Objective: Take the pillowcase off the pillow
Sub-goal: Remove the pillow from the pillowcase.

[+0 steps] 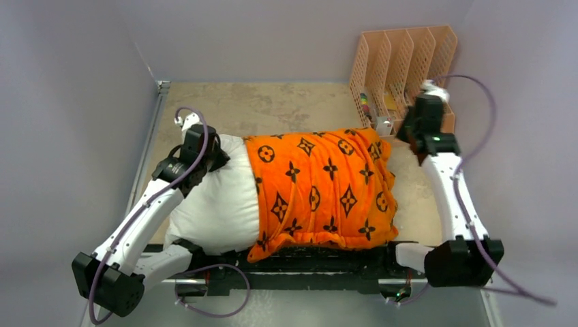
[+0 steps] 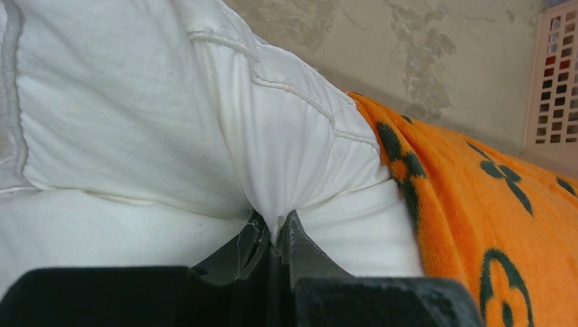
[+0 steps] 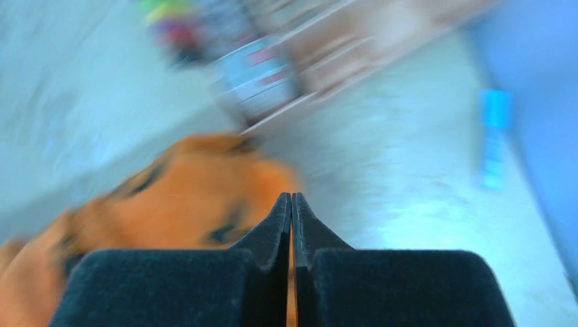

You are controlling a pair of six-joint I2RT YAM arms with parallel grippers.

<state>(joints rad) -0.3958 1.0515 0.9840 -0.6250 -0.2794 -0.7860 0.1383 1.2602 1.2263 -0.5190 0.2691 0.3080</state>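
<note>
Here, left fingers (image 2: 303, 248) pinch the pillow (image 2: 136, 129); right fingers (image 3: 272, 231), closed on nothing, hover near the pillowcase (image 1: 320, 191).

Your top cam's evenly lit: soft overhead light, no glare, only faint shadows beside the pillow (image 1: 211, 204). Left wrist: bright, pillow fabric sharp; left gripper (image 2: 276, 225) dark & slightly soft at btm edge. Right wrist: heavy motion blur w/ blue cast; pillowcase (image 3: 170, 184) & file rack (image 3: 354, 41) are smears, only the right gripper (image 3: 292, 201) reads crisp.
</note>
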